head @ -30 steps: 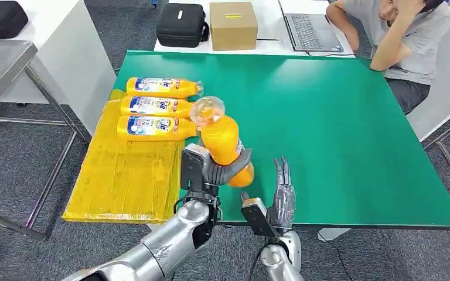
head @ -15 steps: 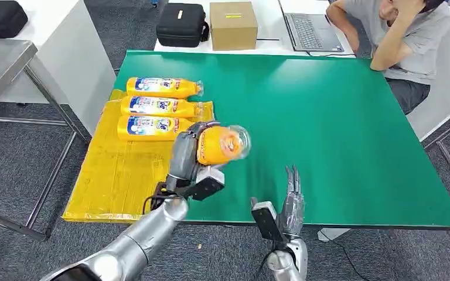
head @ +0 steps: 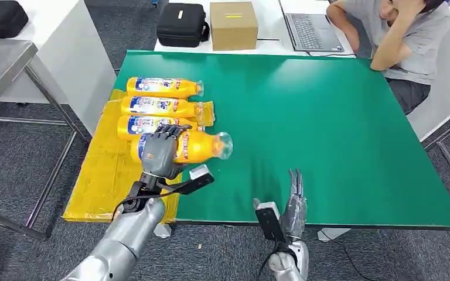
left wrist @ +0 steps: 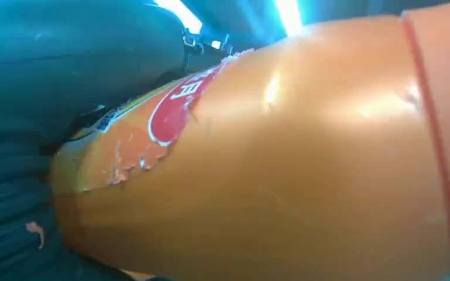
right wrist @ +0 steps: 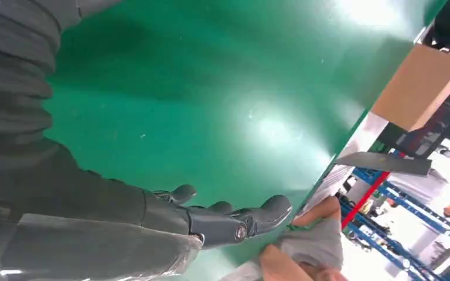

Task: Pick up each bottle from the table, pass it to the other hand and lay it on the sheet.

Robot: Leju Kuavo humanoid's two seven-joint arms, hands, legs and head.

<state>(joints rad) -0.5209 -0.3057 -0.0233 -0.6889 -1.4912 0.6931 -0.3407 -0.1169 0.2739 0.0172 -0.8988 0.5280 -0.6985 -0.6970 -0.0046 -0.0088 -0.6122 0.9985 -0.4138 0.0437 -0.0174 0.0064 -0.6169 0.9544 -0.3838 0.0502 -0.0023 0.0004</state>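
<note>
Bottle number four is in the left hand, fingers wrapped round its fat end, lying sideways with the cap pointing over the green table, over the right edge of the yellow sheet. Three bottles already lie in a row there, labels up. So I'd call this the laying-down step: it probably needs to go lower and settle beside the nearest one, then let go without it rolling. The right hand is empty, fingers straight and spread, down by the table's front edge.
</note>
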